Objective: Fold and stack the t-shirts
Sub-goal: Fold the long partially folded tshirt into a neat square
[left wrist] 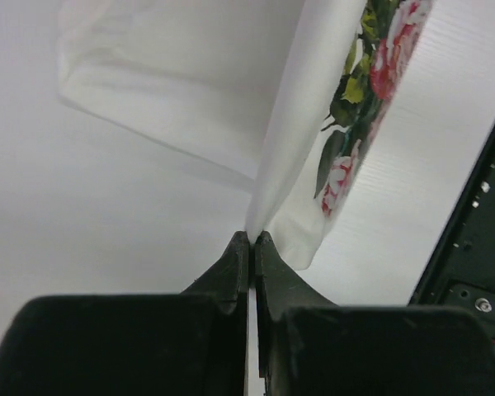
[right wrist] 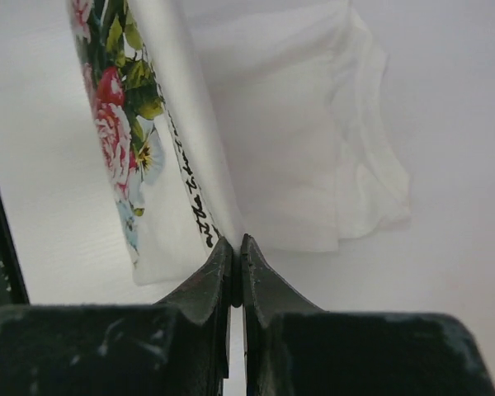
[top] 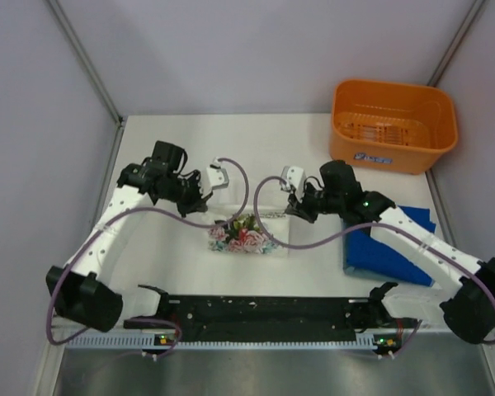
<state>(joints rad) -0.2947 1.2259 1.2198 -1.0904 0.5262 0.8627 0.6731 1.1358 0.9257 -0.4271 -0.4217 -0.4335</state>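
The white floral t-shirt (top: 246,233) hangs stretched between my two grippers over the table's middle, its rose print facing the near edge. My left gripper (top: 205,200) is shut on its left edge; the left wrist view shows the white cloth (left wrist: 289,124) pinched at the fingertips (left wrist: 239,247). My right gripper (top: 292,206) is shut on its right edge; the right wrist view shows the cloth with roses and dark lettering (right wrist: 181,165) rising from the fingertips (right wrist: 256,252). The royal blue t-shirt (top: 385,252) lies folded on the table at the right, partly under my right arm.
An orange plastic basket (top: 393,125) stands at the back right. A black rail (top: 264,311) runs along the near edge between the arm bases. Grey walls close in the table's left, back and right sides.
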